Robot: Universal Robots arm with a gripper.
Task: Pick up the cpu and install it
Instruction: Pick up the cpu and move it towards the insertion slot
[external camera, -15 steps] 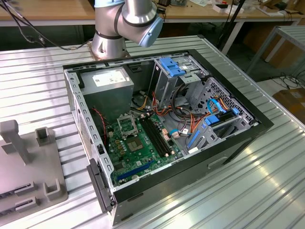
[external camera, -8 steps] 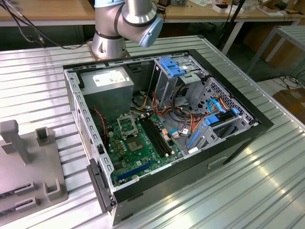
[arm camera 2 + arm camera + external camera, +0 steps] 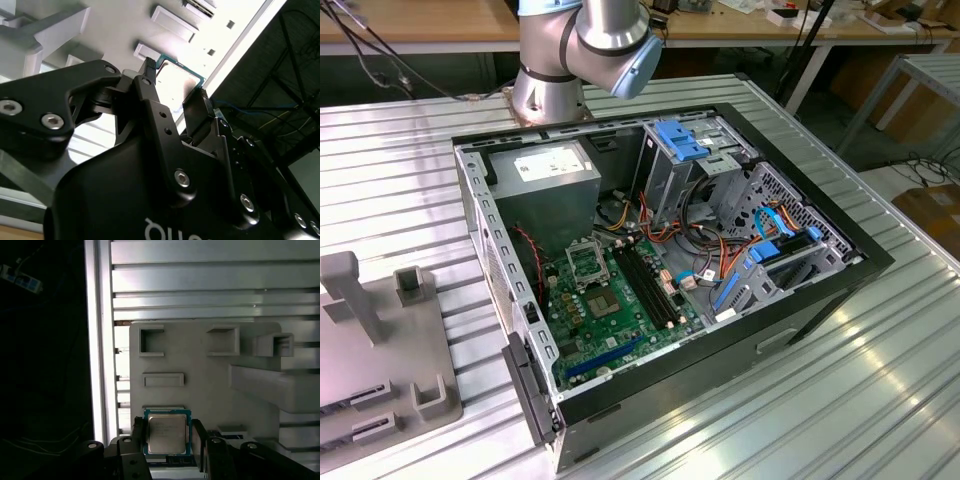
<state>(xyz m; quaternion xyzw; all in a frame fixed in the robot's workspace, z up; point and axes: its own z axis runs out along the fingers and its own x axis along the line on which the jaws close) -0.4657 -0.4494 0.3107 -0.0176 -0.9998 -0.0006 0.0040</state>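
Observation:
The cpu point(image 3: 167, 433), a pale silver square with a green rim, lies between the two black fingertips of my gripper point(image 3: 168, 426) over the grey fixture plate point(image 3: 200, 380). In the second wrist view the cpu point(image 3: 181, 80) shows its bright face, and the gripper point(image 3: 175, 81) has one fingertip against each of two opposite edges, shut on it. Whether the chip is lifted off the plate I cannot tell. In the exterior view the open computer case point(image 3: 660, 270) holds the green motherboard point(image 3: 615, 320) with its metal-framed square socket point(image 3: 587, 263).
The arm's base point(image 3: 570, 60) stands behind the case on the ribbed metal table point(image 3: 800, 400). The grey fixture plate point(image 3: 380, 350), with upright posts and slots, lies at the exterior view's left. Cables, drive cages and a power supply point(image 3: 545, 175) crowd the case.

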